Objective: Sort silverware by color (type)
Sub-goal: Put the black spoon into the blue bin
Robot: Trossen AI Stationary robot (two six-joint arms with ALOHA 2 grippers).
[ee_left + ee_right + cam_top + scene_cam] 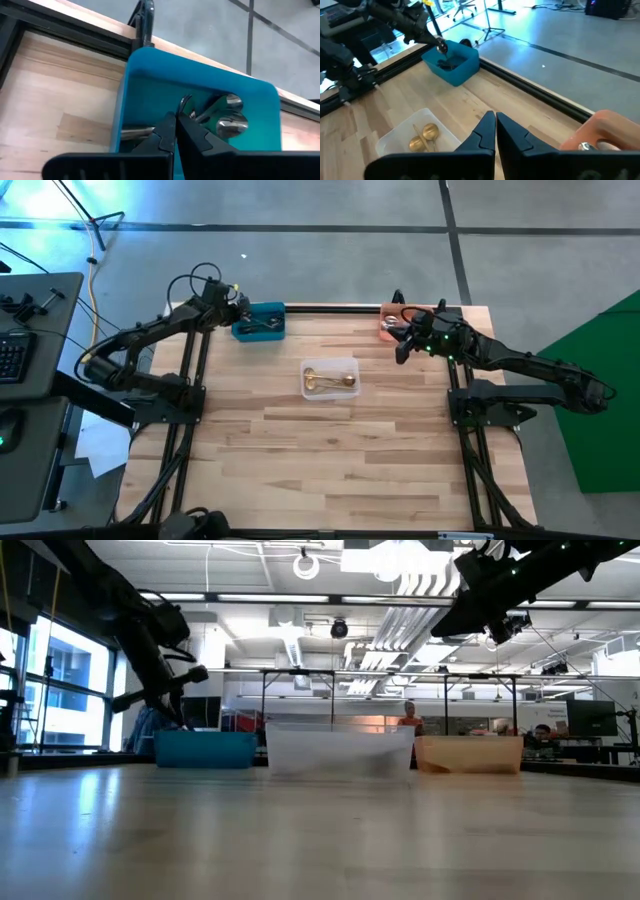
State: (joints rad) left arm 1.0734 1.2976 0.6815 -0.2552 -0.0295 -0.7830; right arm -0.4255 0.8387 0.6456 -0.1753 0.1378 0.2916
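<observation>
Spoons (330,383) lie sorted by color in the bins, gold ones in the clear bin (330,365), while the left gripper (176,122), holding a silver spoon, and right gripper (495,120), pinched together and empty, hover over the end bins.

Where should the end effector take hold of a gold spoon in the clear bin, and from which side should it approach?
Grip a gold spoon by its slim handle, coming straight down from above. In the high view the spoons lie flat in the clear bin, some bowls toward the left arm's side, one toward the right arm's side. The bin walls block any sideways approach, and the rounded bowls would probably slip.
</observation>
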